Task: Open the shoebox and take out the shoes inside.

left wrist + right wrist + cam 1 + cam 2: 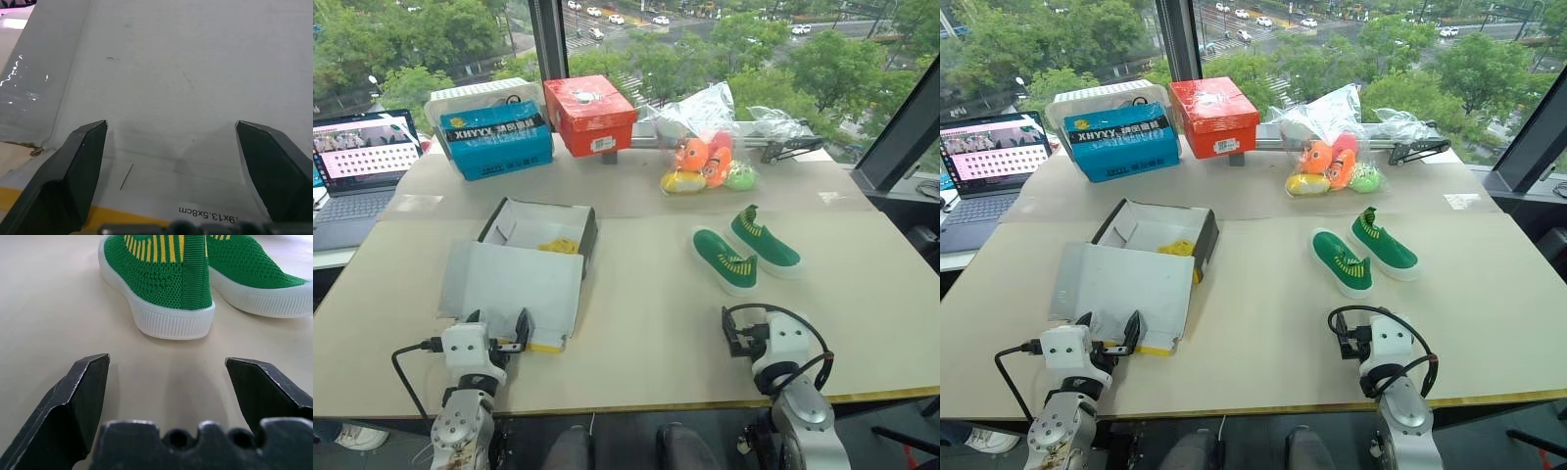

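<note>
The shoebox (pixel 590 227) stands open left of the table's middle, with something yellow (pixel 560 246) lying inside. Its lid (pixel 514 279) is folded out flat toward me, white-grey side up. The two green shoes (pixel 724 260) (pixel 766 240) lie side by side on the bare table to the right of the box. My left gripper (pixel 497 323) is open at the lid's front edge; in the left wrist view its fingers (pixel 83 147) show against the lid (pixel 161 73). My right gripper (pixel 749 331) is open and empty, a short way before the nearer shoe (pixel 161 279).
At the back stand a blue box (pixel 497 139), a white box (pixel 480 93) behind it, and a red-orange box (pixel 590 115). A clear bag of plush toys (pixel 705 162) lies at the back right. A laptop (pixel 362 157) sits on a side table at the left.
</note>
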{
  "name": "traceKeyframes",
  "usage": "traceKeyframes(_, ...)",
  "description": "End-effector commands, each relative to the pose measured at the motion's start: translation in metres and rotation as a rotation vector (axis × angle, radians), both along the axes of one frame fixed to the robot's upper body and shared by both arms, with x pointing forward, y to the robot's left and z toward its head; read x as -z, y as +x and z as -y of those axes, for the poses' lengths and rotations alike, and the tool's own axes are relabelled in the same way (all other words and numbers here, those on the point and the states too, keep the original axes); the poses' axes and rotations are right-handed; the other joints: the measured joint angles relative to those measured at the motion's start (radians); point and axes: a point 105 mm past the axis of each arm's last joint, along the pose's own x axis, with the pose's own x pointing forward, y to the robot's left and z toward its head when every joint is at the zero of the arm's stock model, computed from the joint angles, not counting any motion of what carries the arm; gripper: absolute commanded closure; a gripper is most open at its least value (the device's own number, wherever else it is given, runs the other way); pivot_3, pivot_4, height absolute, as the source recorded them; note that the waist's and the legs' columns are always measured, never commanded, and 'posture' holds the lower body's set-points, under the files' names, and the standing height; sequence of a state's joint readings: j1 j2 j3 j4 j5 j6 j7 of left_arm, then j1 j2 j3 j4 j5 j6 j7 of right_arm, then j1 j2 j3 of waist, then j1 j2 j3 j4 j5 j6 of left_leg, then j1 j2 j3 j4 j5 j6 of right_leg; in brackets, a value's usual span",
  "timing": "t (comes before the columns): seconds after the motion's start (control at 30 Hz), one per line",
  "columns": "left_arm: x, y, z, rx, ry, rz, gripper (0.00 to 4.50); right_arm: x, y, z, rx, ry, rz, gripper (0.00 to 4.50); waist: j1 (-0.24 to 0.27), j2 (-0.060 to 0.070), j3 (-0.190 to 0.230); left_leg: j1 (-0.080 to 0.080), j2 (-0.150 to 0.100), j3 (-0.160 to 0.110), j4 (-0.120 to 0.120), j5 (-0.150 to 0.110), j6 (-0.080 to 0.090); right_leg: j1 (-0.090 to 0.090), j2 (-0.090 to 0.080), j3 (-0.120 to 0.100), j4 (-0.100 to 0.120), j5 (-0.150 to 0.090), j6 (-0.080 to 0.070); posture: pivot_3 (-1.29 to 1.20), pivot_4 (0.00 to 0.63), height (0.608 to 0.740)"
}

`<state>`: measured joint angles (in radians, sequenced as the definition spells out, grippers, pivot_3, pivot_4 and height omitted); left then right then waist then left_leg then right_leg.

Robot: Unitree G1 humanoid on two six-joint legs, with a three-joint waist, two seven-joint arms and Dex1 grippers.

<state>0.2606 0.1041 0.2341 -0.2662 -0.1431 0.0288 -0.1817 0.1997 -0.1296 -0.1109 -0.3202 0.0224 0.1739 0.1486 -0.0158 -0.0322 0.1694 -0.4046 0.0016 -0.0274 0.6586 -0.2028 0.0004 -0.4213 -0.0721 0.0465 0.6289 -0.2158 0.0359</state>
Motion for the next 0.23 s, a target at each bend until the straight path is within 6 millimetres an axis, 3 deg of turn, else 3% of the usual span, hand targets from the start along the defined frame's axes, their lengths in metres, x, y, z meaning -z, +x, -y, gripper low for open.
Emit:
traceKeyframes(0.03, 0.0094, 0.0045, 0.004, 0.0, 0.043, -0.063, 0.0, -0.0064, -0.0008, 0.0036, 0.017, -0.01, 0.028, 0.03, 0.0, 0.002, -0.002, 0.0, 0.0, 0.0, 0.0, 0.0, 0.0, 0.0, 0.0, 0.0, 0.0, 0.0, 0.0, 0.0, 0.15, 0.74)
traceKeyframes(0.23, 0.0114, 0.0035, 0.0049, -0.002, 0.055, -0.082, 0.0, -0.0043, -0.0044, 0.0045, 0.021, -0.007, 0.018, 0.03, 0.002, 0.004, -0.005, 0.0, 0.0, 0.0, 0.0, 0.0, 0.0, 0.0, 0.0, 0.0, 0.0, 0.0, 0.0, 0.0, 0.15, 0.74)
